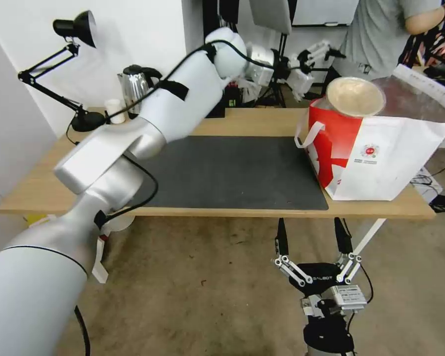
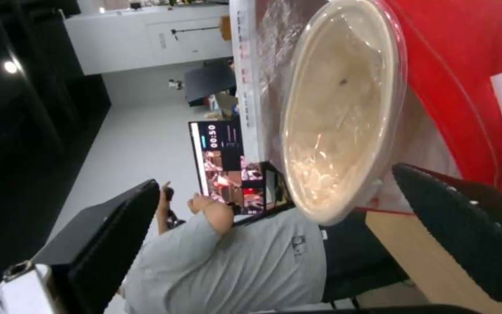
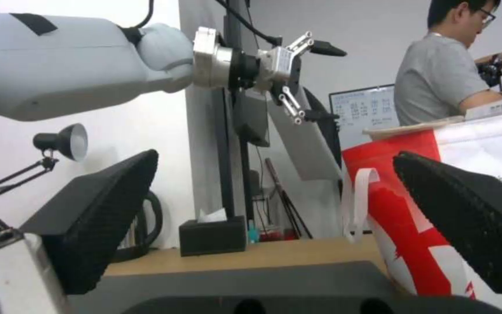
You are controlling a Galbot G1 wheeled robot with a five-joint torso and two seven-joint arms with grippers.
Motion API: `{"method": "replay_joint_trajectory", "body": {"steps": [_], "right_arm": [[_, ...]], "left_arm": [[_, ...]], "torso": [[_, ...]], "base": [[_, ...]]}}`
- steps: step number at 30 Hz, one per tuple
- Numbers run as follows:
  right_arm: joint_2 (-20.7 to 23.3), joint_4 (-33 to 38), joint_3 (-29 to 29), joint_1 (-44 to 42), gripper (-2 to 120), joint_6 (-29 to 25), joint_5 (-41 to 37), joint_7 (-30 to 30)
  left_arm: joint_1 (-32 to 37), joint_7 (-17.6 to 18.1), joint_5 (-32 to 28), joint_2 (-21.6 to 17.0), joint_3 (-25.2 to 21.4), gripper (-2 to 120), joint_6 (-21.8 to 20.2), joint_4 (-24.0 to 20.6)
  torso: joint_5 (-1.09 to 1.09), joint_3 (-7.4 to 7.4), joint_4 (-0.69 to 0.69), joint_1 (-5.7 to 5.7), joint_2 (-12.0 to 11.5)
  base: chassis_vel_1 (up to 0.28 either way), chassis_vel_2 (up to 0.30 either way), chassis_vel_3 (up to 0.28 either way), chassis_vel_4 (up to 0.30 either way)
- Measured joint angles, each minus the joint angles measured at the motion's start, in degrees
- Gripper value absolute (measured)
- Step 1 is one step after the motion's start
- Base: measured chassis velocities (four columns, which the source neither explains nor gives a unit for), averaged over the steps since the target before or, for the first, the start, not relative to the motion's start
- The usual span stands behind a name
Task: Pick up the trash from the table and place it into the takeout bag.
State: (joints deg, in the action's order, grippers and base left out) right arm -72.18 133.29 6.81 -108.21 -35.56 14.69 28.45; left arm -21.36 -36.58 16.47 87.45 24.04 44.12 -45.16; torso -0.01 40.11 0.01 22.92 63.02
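Takeout bag (image 1: 380, 158) stands at the table's (image 1: 44, 193) right end, its mouth just beside our raised left claw (image 1: 314, 62). The tan lidded bowl (image 1: 355, 96) sits tilted across that mouth, probably resting on the rim, not yet sunk in. Our left claw hangs wide and empty. Our right claw (image 1: 312, 240) waits low before the table, fingers spread.

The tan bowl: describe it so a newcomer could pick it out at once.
Start at the long wooden table and go to its right end, where the white bag with a red panel stands. The tan bowl sits tilted in the bag's open mouth. It is the only round, lidded, beige thing there, just beyond the open left hand.
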Motion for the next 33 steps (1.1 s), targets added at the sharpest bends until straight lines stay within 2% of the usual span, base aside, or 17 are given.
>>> {"method": "replay_joint_trajectory", "body": {"steps": [12,24,33], "right_arm": [[0.0,0.0,0.0,0.0,100,0.0,0.0,0.0],[0.0,0.0,0.0,0.0,100,0.0,0.0,0.0],[0.0,0.0,0.0,0.0,100,0.0,0.0,0.0]], "left_arm": [[1.8,0.0,1.7,2.1,-0.7,100,0.0,1.0],[3.3,-1.2,2.0,-1.0,-0.2,100,0.5,-1.1],[5.3,-1.2,5.3,1.3,-1.7,100,1.6,1.1]], "torso": [[0.01,0.0,-0.02,0.0,0.0],[0.0,0.0,0.0,0.0,0.0],[0.01,0.0,-0.01,0.0,0.0]], "base": [[0.0,0.0,0.0,0.0],[0.0,0.0,0.0,0.0],[0.0,0.0,0.0,0.0]]}}
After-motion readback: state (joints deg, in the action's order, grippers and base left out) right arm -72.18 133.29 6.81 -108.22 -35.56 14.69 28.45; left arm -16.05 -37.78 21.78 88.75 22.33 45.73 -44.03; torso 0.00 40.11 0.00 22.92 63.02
